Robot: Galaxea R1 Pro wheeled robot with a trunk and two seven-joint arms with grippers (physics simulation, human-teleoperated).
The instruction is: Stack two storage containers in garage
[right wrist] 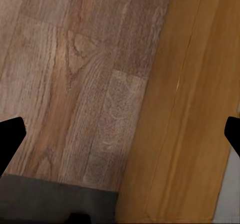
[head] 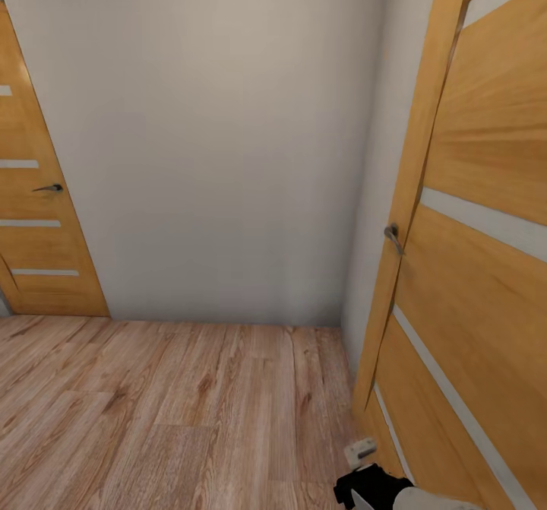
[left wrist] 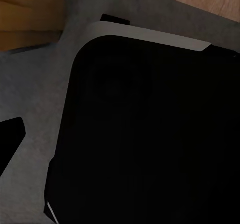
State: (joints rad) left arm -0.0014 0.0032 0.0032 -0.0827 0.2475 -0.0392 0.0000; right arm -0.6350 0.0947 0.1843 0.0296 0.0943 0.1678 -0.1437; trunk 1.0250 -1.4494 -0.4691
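The two storage containers are out of view. I face a corner of a passage with a light wood plank floor (head: 167,411) and a plain white wall (head: 220,153). My right gripper (right wrist: 120,134) is open over the planks, its dark fingertips (right wrist: 11,139) wide apart with nothing between them, beside a wooden door leaf (right wrist: 185,134). My left gripper (left wrist: 120,134) hangs over my own black base (left wrist: 150,134); one fingertip (left wrist: 10,140) shows far out at the edge, the other is lost against the black. Part of my right arm (head: 380,489) shows low in the head view.
A light wooden door with frosted strips (head: 471,229) stands very close on my right, its handle (head: 392,238) at mid height. A second such door (head: 38,221) is shut at the far left, with a handle (head: 49,188). The wall corner lies ahead.
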